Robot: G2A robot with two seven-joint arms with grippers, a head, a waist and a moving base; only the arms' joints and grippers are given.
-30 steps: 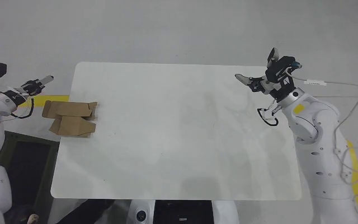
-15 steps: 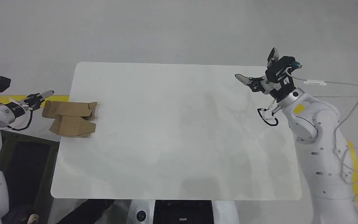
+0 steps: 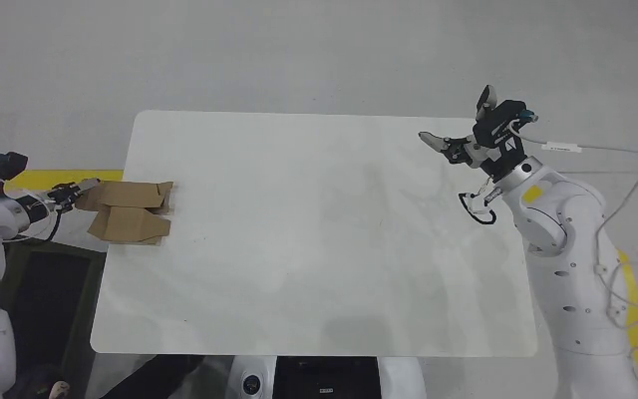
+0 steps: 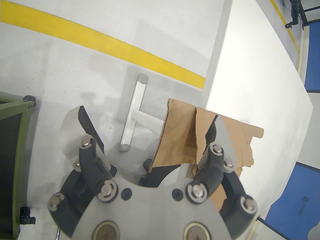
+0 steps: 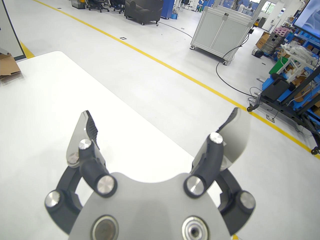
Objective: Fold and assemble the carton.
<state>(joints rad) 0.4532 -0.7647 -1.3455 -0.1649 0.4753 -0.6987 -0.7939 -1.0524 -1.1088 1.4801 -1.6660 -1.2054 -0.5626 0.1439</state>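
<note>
The carton (image 3: 128, 209) overhangs the surface's (image 3: 319, 249) left edge, left gripper (image 3: 80, 187) at its outer end; right gripper (image 3: 455, 116) well apart, over the far right corner.

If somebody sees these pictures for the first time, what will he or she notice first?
The flat brown carton stands out, lying at the left edge of the white table and hanging over it. The left gripper is at that overhanging end, fingers open with the cardboard still below them. The right gripper hangs open above the table's far right corner.
</note>
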